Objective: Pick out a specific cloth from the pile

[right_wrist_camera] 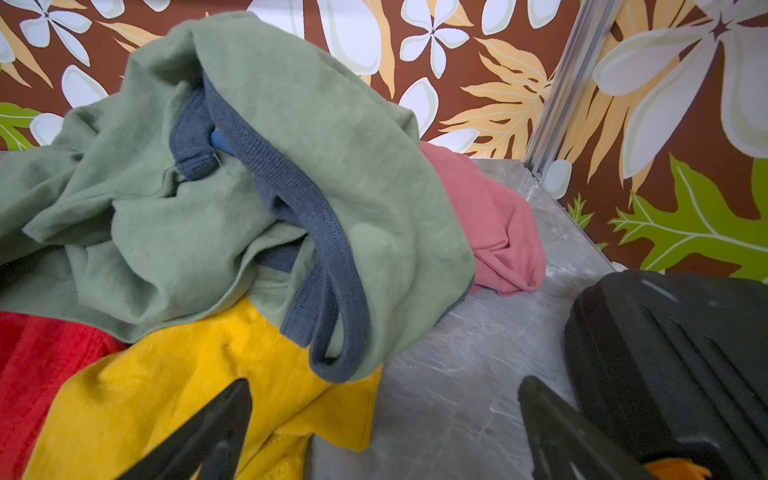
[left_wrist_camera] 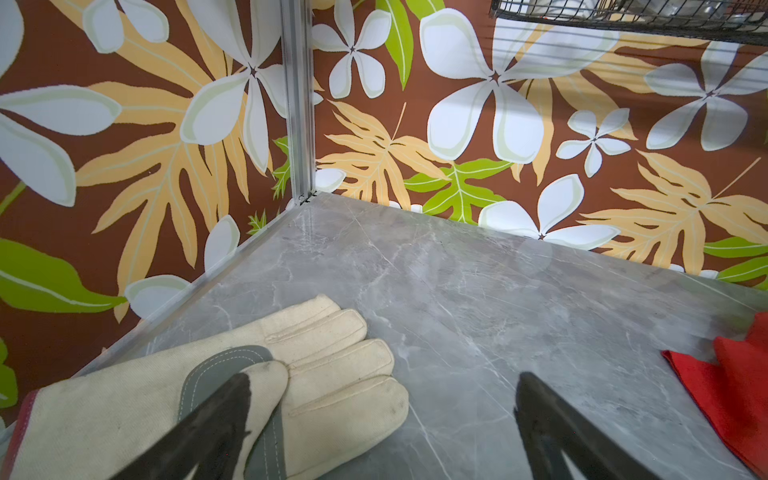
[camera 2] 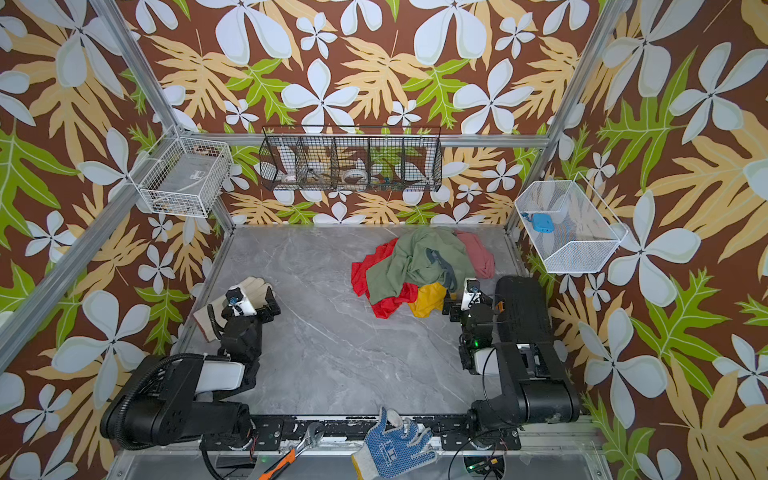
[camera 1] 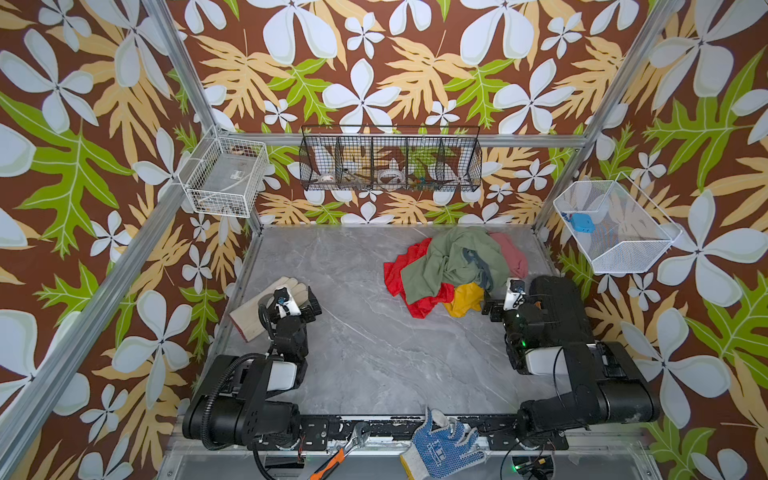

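trainee: where does the cloth (camera 1: pixel 463 299) lie?

technician: in both top views it sits at the 6 o'clock edge of the pile (camera 1: pixel 478 245), on the table (camera 1: pixel 353 340). only a crumpled yellow lobe is exposed. the green cloth (camera 1: pixel 432 270) covers it from 12 o'clock, with a dark ribbed hem lying on the yellow. the red cloth (camera 1: pixel 395 276) touches it at 9 o'clock.

trainee: how will it handle?

technician: judging by the wrinkles, it is light, soft and limp, and not fragile. it should bunch under a pinch rather than slip. the likely risk is drag: the green cloth rests on it, so a pull may carry that neighbour along.

trainee: where should it be taken?

technician: on the free lobe toward 5 o'clock, clear of the hem and the red edge. a raised fold is a better hold than flat fabric. the draw is best made toward 6 o'clock.

trainee: how do the grippers stand?

technician: the right gripper (right_wrist_camera: pixel 384 388) is just at 3 o'clock of the cloth, jaws spread wide and holding nothing. in its wrist view one finger lies over the yellow and the other over bare table, beside a black case (right_wrist_camera: pixel 665 353). whether that finger touches the fabric cannot be told. the left gripper (left_wrist_camera: pixel 382 378) is well apart at 9 o'clock, jaws equally wide and empty, partly over the glove (left_wrist_camera: pixel 324 365).
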